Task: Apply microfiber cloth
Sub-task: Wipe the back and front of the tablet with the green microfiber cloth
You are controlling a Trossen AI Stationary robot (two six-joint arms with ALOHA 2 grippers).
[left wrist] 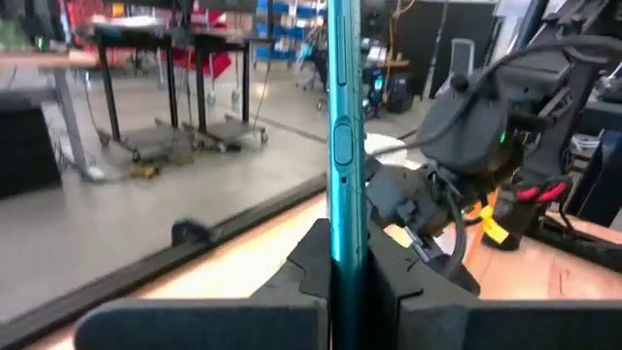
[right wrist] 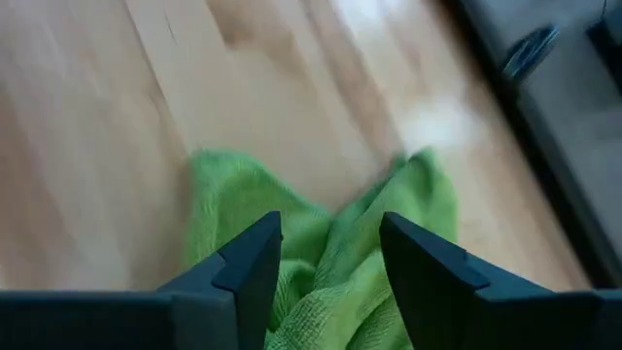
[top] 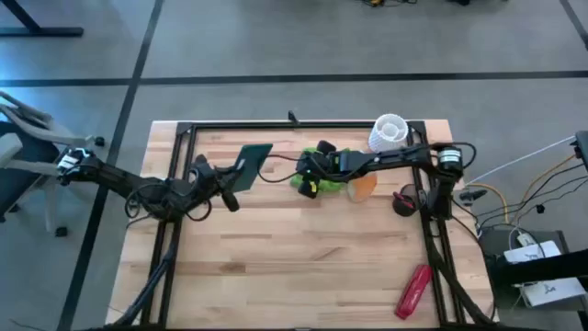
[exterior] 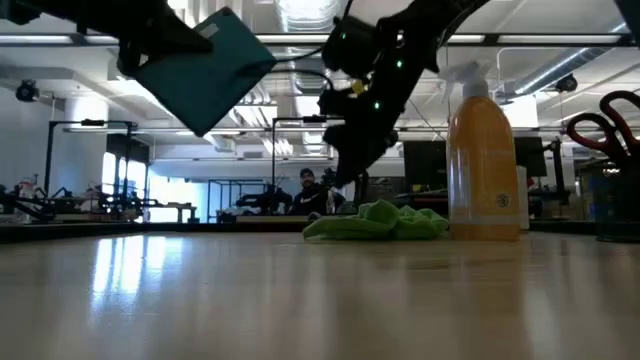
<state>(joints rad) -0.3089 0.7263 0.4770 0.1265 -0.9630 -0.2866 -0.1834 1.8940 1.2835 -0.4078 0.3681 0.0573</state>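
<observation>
A: Where's the microfiber cloth (top: 317, 185) sitting?
B: Crumpled on table (top: 303, 267) beside orange spray bottle (exterior: 484, 160); right gripper (right wrist: 328, 255) hovering above it w/ fingers spread; left gripper (left wrist: 340, 277) pinching teal device (exterior: 205, 70) aloft.

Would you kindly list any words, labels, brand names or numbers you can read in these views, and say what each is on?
None can be read.
Orange spray bottle: no label text shows.
Dark flat device, held by the left gripper: no marking legible.
Microfiber cloth, below the open right gripper: plain.
Red object: any print too small.
</observation>
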